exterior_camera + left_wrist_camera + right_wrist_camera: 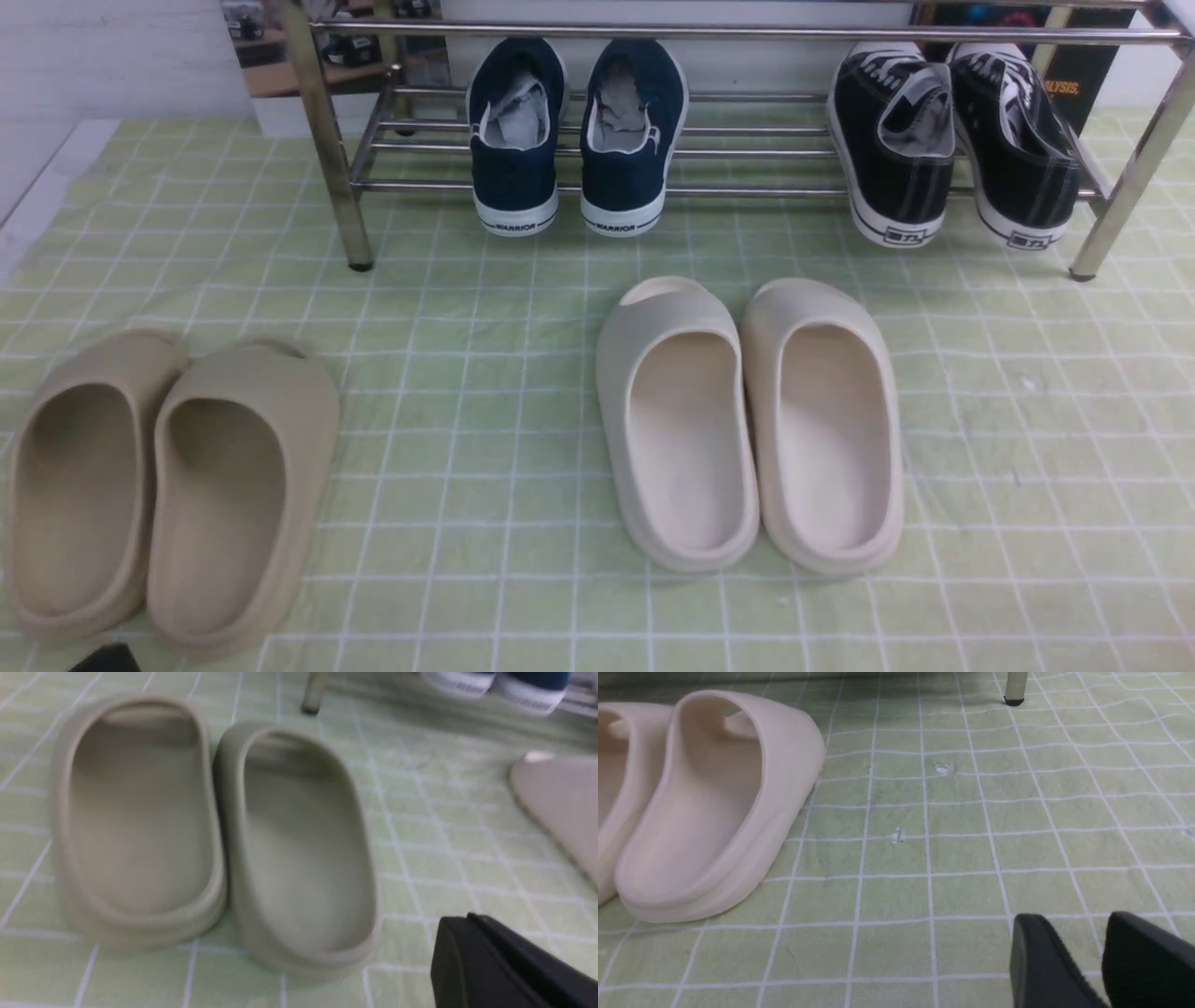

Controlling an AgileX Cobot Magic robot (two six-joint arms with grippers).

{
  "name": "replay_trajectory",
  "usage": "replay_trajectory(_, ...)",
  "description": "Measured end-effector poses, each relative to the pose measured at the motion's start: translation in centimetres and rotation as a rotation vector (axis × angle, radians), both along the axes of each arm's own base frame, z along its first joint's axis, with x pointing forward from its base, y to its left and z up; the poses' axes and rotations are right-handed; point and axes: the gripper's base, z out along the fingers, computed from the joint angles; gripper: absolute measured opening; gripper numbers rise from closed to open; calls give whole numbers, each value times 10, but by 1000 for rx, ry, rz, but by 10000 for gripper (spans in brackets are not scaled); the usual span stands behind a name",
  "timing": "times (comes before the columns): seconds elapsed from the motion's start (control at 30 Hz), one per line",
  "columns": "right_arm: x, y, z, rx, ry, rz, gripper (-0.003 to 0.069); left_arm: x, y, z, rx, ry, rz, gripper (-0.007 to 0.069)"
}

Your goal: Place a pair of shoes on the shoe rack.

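The pair of shoes, two navy slip-ons [515, 140] [630, 140] with white soles, stands side by side on the lower bars of the chrome shoe rack [747, 34], heels toward me. Their white heels [532, 693] show blurred at the edge of the left wrist view. My left gripper [460, 919] is shut with nothing in it, low over the cloth beside the beige slides. Only a black corner of it [103, 658] shows in the front view. My right gripper [1071, 921] is open and empty, over bare cloth to the right of the cream slides.
Black lace-up sneakers [896, 149] [1018, 140] fill the rack's right end. Beige slides [159, 485] lie at front left and cream slides [747, 420] at centre, on a green checked cloth [467, 373]. Rack legs [327, 140] [1130, 177] stand on the cloth.
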Motion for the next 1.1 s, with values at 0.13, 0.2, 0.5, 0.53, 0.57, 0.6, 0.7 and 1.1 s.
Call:
replay_trajectory(0.13,0,0,0,0,0,0,239,0,1,-1,82,5,-9,-13)
replay_trajectory(0.2,0,0,0,0,0,0,239,0,1,-1,104,4,-11,-13)
replay_trajectory(0.5,0,0,0,0,0,0,239,0,1,-2,112,6,-13,-13)
replay_trajectory(0.53,0,0,0,0,0,0,239,0,1,-2,112,6,-13,-13)
replay_trajectory(0.57,0,0,0,0,0,0,239,0,1,-2,113,6,-13,-13)
replay_trajectory(0.6,0,0,0,0,0,0,239,0,1,-2,112,6,-13,-13)
replay_trajectory(0.7,0,0,0,0,0,0,239,0,1,-2,112,6,-13,-13)
replay_trajectory(1.1,0,0,0,0,0,0,239,0,1,-2,109,6,-13,-13)
